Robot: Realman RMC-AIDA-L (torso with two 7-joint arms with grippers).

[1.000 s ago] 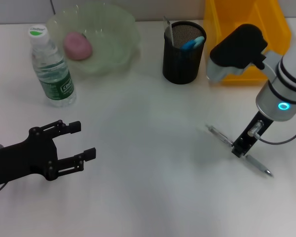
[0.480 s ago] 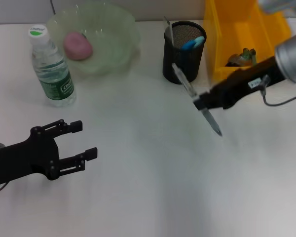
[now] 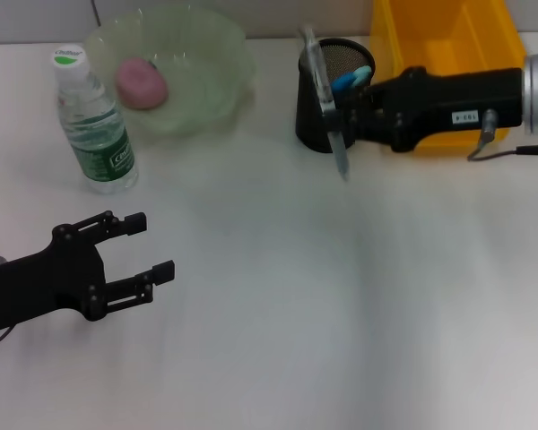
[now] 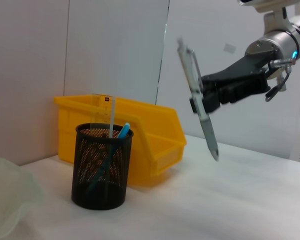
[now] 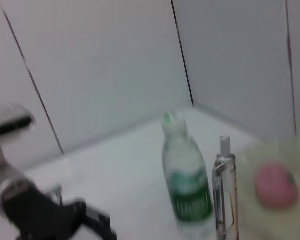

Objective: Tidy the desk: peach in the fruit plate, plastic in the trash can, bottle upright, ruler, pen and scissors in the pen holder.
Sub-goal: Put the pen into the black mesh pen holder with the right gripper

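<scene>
White desk [image 3: 278, 313]; right fingers [image 3: 351, 115] clamped on pen [image 3: 327, 103] beside pen holder [image 3: 318, 116]; left fingers [image 3: 148, 246] apart.

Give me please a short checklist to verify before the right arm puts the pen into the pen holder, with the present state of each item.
1. Pen held by the right gripper: ok, gripped near its middle.
2. Pen above the pen holder opening: not ok; in the left wrist view it hangs beside the holder, not over it.
3. Pen upright: not ok, tilted.
4. Room in the holder: ok; only the ruler and a blue handle show.
5. Left gripper out of the way: ok, open, low at the left side of the table.
</scene>
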